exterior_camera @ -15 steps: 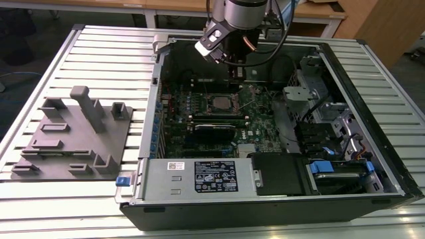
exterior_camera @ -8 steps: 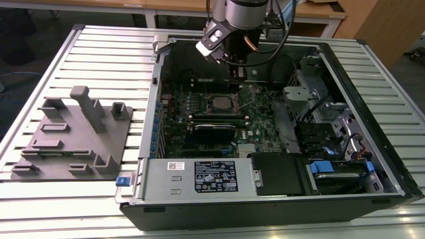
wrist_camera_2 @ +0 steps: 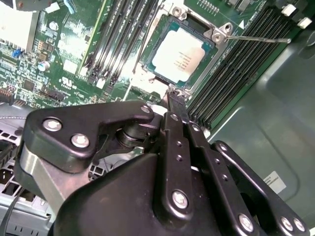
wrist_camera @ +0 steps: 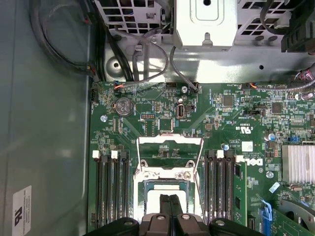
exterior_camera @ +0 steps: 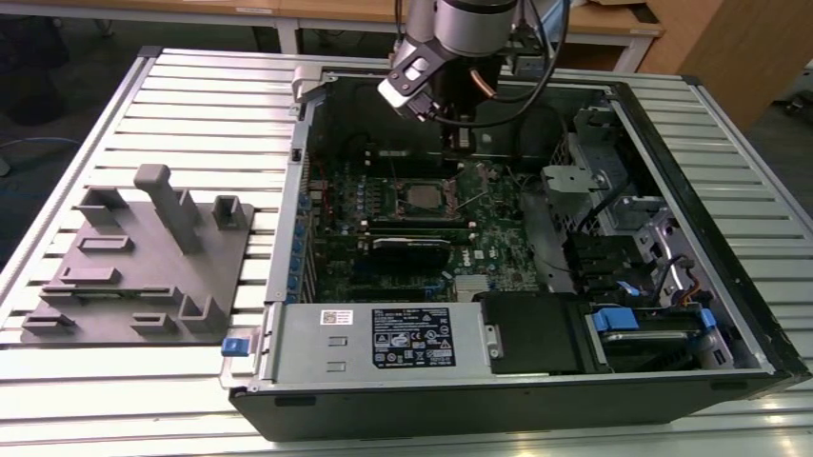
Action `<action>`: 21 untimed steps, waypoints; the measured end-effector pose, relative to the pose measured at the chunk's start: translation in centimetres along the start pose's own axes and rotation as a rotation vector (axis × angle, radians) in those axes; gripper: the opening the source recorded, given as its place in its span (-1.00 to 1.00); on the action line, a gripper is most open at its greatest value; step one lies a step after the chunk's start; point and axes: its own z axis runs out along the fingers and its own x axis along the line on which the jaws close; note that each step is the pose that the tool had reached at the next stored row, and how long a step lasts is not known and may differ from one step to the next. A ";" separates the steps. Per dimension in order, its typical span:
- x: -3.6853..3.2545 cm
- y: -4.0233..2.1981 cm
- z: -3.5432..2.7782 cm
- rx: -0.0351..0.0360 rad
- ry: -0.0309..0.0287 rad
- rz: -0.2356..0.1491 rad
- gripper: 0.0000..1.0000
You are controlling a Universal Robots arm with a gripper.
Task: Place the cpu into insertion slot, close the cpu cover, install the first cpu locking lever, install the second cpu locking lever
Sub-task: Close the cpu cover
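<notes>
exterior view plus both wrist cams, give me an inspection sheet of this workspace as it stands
surface: slatted metal table carrying the open computer case.
job's things: cpu already seated on the motherboard; cpu cover appears swung open, with board visible through its opening; a thin wire lever juts out over the memory slots.
clutter: grey moulded fixture block, to the exterior view's left of the case.
grippers: gripper shut, nothing seen held, tips hovering above the board.
cables: black cable looping off the arm; wire bundles inside the case.
surroundings: wooden furniture behind the table.
</notes>
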 end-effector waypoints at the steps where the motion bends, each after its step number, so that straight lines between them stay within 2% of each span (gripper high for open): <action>1: 0.00 0.11 0.01 0.0000 0.0000 0.000 -0.80; 13: 0.03 2.09 0.08 0.0000 0.0001 0.000 -0.80; 21: 0.03 2.36 0.09 0.0000 0.0001 0.000 -0.80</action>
